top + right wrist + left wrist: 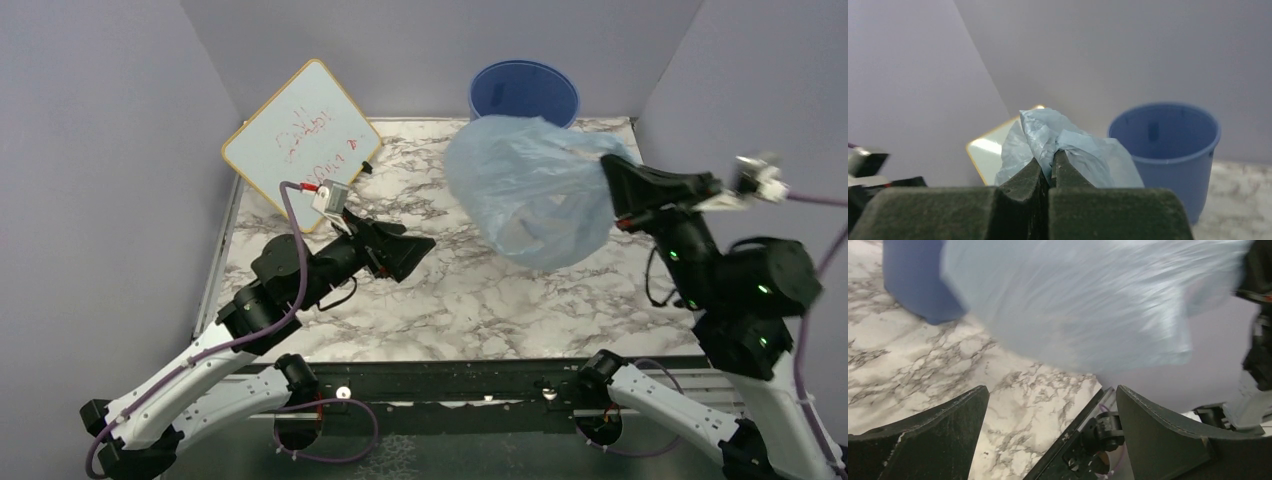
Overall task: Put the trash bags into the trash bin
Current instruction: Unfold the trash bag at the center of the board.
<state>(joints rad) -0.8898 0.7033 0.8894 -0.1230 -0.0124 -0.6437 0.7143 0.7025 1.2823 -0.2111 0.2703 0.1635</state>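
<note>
Marble table (450,300): 1 bin (524,92) | 1 bag (525,190), right claw (1049,165) pinching | 1 whiteboard (300,135)

Marble-patterned table (450,300) bears the blue trash bin (524,92) and a whiteboard (300,140)

- White board (300,135), tilted like a diamond at the far left of the surface (450,290): red handwriting on its face, two scrawled lines, one above the other.
- Top view: both lines too small and loose to read, not one letter sure.
- Right wrist view: only the board's edge shows, washed out, with no writing legible.
</note>
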